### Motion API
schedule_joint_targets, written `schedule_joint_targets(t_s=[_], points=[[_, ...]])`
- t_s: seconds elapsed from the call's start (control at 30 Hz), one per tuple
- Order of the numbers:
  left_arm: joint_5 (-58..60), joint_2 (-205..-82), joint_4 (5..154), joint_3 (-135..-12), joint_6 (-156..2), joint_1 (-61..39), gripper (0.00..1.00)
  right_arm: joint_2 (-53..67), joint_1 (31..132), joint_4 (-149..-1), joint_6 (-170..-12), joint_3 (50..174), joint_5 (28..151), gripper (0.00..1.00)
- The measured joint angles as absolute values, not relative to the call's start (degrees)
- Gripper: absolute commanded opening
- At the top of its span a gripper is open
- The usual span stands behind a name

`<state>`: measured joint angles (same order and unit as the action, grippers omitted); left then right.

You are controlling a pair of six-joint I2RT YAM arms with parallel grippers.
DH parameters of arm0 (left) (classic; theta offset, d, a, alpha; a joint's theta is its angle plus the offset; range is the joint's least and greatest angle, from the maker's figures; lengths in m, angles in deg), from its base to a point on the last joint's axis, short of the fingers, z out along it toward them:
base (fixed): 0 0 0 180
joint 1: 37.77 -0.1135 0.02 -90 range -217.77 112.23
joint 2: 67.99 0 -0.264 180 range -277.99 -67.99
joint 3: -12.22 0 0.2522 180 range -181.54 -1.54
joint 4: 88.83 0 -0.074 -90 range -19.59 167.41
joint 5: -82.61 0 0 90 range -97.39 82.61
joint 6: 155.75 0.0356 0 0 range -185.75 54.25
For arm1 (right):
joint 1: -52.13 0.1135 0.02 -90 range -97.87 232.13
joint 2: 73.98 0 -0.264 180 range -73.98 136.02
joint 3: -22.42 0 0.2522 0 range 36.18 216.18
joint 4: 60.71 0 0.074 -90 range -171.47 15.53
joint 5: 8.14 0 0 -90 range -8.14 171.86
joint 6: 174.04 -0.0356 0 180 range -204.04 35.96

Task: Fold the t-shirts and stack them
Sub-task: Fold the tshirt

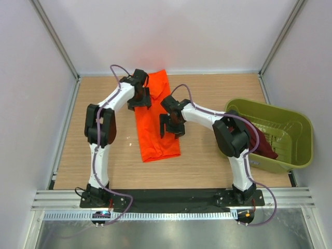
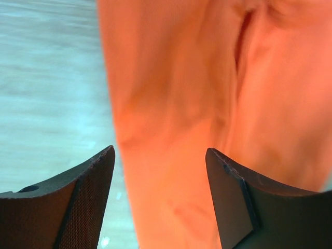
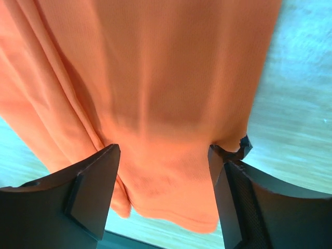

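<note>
Top external, wooden table (image 1: 218,155), white walls (image 1: 171,31), orange t-shirt (image 1: 155,132) lying on it

Light wood tabletop (image 1: 207,155), even grain. Plain white walls (image 1: 171,31) on three sides, aluminium posts (image 1: 55,39) at corners. Black strip (image 1: 171,196) and ribbed metal rail (image 1: 171,215) along near edge. Flat, diffuse light.
</note>
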<state>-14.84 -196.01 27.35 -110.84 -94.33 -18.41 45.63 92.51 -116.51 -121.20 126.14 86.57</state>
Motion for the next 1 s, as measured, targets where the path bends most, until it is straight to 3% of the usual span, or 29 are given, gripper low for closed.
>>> schedule_joint_targets(t_s=[0.17,0.33,0.5,0.73,1.0], points=[[-13.00,-181.70,26.89,-105.35,-92.32,-18.72,0.74,41.06,92.36,-118.44,-116.55,122.99,88.14,0.86],[-7.97,-165.41,26.69,-94.55,-92.56,-19.11,0.72,30.33,88.62,-118.35,-112.85,114.09,92.73,0.85],[1.08,-153.59,32.22,-71.04,-96.29,-20.08,0.70,23.64,82.72,-114.50,-111.41,104.37,99.29,0.80],[10.69,-147.97,41.03,-48.17,-105.89,-21.19,0.71,23.16,82.41,-106.90,-113.03,94.38,107.70,0.71],[14.71,-148.58,49.29,-42.88,-113.19,-21.19,0.71,26.33,81.41,-102.46,-114.67,91.73,111.79,0.65]])
